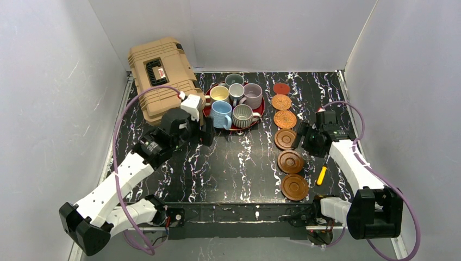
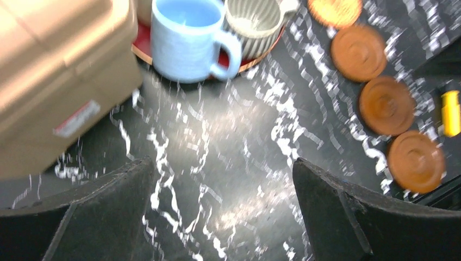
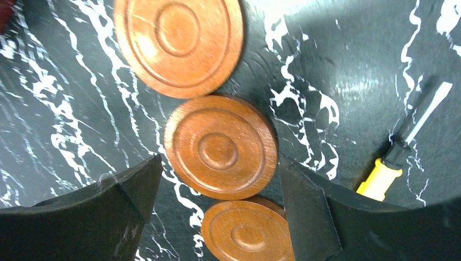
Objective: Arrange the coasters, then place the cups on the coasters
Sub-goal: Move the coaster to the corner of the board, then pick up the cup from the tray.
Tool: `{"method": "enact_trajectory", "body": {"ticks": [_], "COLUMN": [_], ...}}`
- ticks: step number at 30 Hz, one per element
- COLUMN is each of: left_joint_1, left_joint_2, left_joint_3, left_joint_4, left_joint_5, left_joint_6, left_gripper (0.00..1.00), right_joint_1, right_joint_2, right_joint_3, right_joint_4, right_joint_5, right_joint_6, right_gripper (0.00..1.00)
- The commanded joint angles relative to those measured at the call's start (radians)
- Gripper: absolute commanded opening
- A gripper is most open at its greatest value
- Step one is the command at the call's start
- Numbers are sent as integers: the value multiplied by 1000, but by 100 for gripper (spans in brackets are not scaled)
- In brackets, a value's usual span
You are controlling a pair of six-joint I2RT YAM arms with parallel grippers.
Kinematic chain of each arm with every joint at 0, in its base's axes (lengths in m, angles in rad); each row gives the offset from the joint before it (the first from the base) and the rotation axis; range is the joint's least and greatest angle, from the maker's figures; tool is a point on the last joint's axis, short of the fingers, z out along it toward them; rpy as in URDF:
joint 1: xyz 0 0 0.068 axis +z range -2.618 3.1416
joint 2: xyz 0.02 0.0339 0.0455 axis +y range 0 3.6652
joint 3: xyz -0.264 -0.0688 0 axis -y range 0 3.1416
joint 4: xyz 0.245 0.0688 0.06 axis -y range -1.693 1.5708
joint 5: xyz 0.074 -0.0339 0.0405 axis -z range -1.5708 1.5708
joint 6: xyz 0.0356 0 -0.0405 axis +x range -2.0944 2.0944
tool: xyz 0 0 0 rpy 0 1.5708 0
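Tan case (image 1: pixel 161 76): closed, at the far left of the black white-veined counter (image 1: pixel 239 163), just beside the tray.
Left fingers (image 2: pixel 103 217): spread wide and holding nothing. They are over bare counter just in front of the tray, near the light blue cup.
Red tray (image 1: pixel 262 111): round, at the far middle of the counter, carrying all six cups.
Cups: grey-green cup (image 1: pixel 234 80) at the back. Cream-yellow cup (image 1: pixel 219 93), small white cup (image 1: pixel 236 91) and lilac cup (image 1: pixel 252 95) across the middle. Light blue cup (image 1: pixel 222 114) and ribbed grey cup (image 1: pixel 242 115) in front. All are upright, packed close, and none is on a coaster.
Coasters: one line right of the tray, flat on the counter and bare. From far to near: pinkish-red coaster (image 1: pixel 281 88), two orange woven coasters (image 1: pixel 281 102) (image 1: pixel 285 119), three brown wooden coasters (image 1: pixel 285 139) (image 1: pixel 291 161) (image 1: pixel 294 186).
Right fingers (image 3: pixel 108 217): apart, gripping nothing, at the right side of the wooden coasters. In the wrist view one wooden coaster (image 3: pixel 220 147) shows between them with a gap on each side.
Screwdriver (image 1: pixel 322 175): yellow handle, lying on the counter right of the nearer wooden coasters.
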Motion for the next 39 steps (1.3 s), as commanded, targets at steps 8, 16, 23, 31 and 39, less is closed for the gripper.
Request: {"method": "enact_trajectory", "body": {"ticks": [8,16,23,31,39], "left_joint_1": [6,6,6,6,6], "left_joint_2": [100,39,35,24,17], "left_joint_3": [142,45,43,44,48], "left_joint_4": [163,214,205,204,196], "left_joint_5": [4,4,-5,13,12], "left_joint_6": [50,24,7,-6,-8], "left_gripper": [98,98,98,98,98], "right_joint_1": [339,466,499,514,516], "right_joint_2": [212,537,710,824,854], "right_joint_3": [387,749,903,1008,1028], "right_joint_4": [-11,22,122,181,244], "right_joint_5": [227,256,279,276,333], "right_joint_6": [65,70,164,225,259], "right_gripper": [80,68,66,65,64]}}
